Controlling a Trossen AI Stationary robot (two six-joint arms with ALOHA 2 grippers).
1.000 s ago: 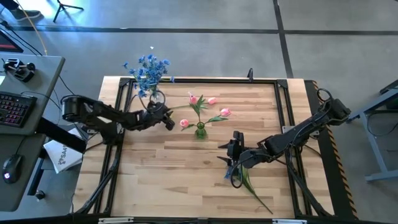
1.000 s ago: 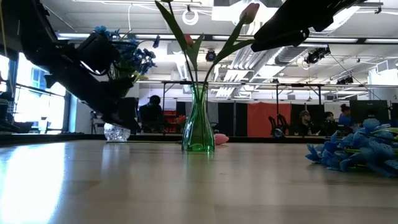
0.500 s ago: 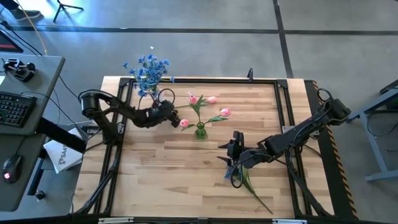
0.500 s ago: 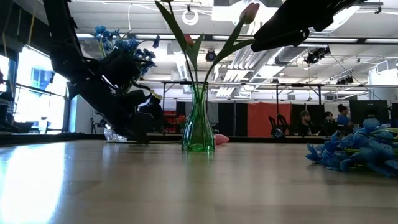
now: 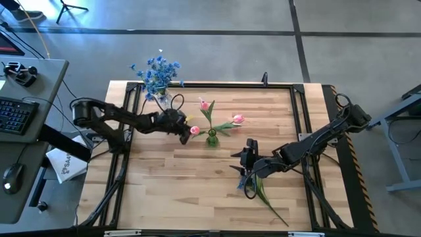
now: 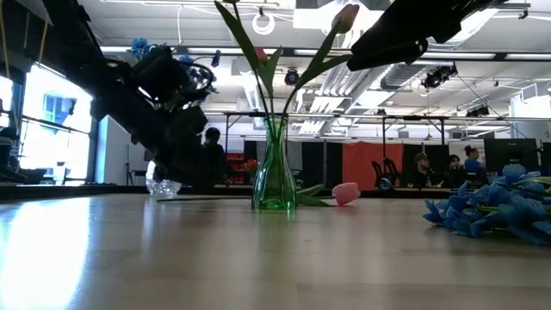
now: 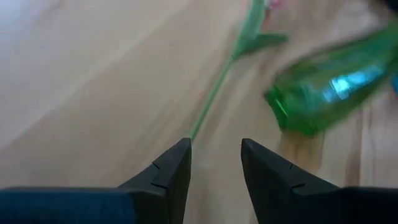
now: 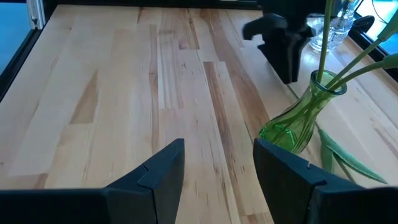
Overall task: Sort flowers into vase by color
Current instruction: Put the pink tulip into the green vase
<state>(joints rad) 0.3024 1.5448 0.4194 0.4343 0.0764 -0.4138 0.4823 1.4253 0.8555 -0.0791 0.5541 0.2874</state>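
Observation:
A green glass vase (image 5: 212, 138) stands mid-table with pink tulips (image 5: 204, 104) in it. One more pink tulip (image 6: 346, 193) lies flat on the table just beyond it, its stem (image 7: 214, 87) running toward my left gripper (image 7: 216, 144). That gripper is open and low, just left of the green vase (image 7: 323, 93). A clear vase (image 5: 164, 102) at the far left holds blue sprays (image 5: 158, 72). My right gripper (image 8: 217, 162) is open above a blue spray (image 6: 495, 211) lying on the table at the near right. My left gripper is open, and the lying tulip's stem end (image 7: 191, 134) sits at the tip of one finger (image 7: 177, 155). I cannot tell whether the finger touches it. The stem lies flat on the table and runs straight away from the fingers.
A black frame (image 5: 210, 84) runs around the tabletop. Bare wood lies in the table's near left part (image 5: 177, 191). A desk with a keyboard (image 5: 13, 115) stands left of the table. People show far back in the room (image 6: 211, 155).
My left gripper has shifted a little toward the table's right, staying low beside the green vase. The tulip lying beyond the green vase has slid toward the table's right, so its head now shows clear of the vase in the low view.

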